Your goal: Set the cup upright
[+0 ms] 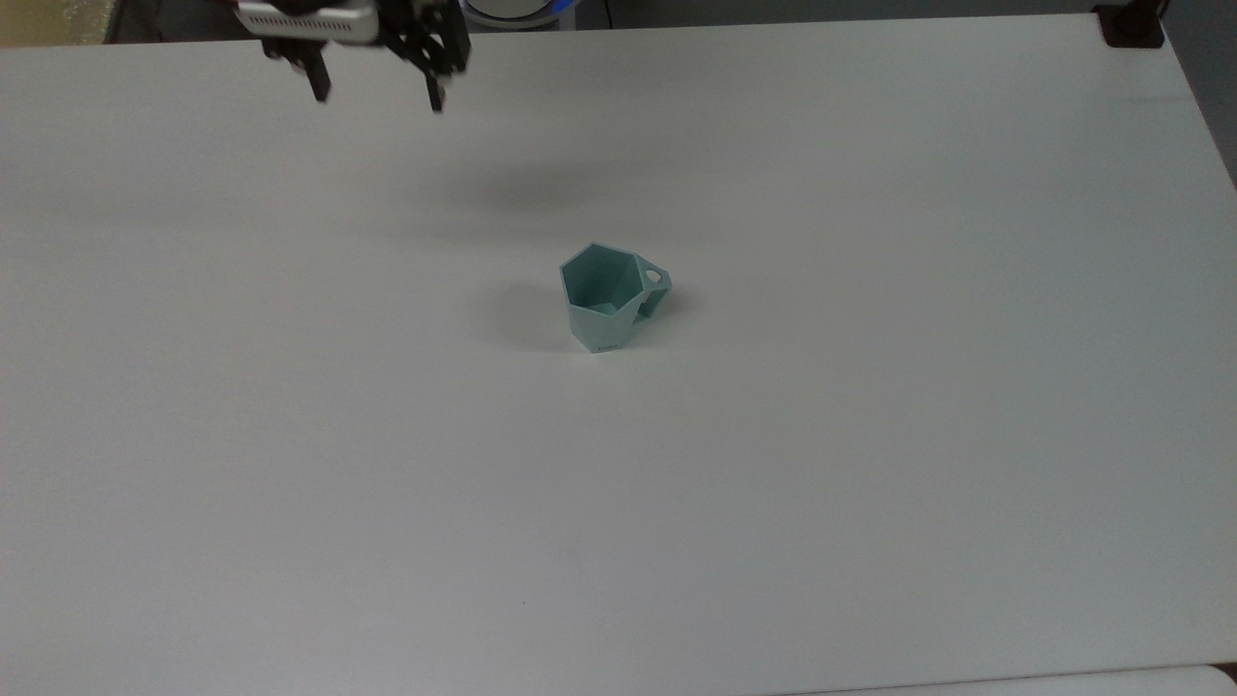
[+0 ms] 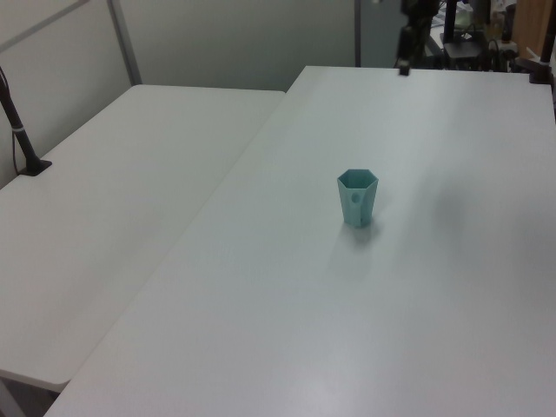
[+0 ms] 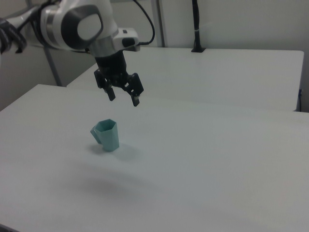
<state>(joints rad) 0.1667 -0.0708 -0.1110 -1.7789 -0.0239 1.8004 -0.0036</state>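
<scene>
Gripper [image 1: 377, 97] raised above the white table [image 1: 870, 435], fingers spread apart, nothing held
Cup [image 1: 607, 296] stands upright on its narrow base, well below the gripper and to its right in the top view, not in contact; hexagonal rim faces up, and the handle points toward the top view's right, away from the gripper

A white table [image 1: 870, 435] bears one upright pale teal cup [image 1: 607, 302] near its middle.

Lab: bare white tables [image 2: 130, 174], partition walls [image 2: 226, 39].
</scene>
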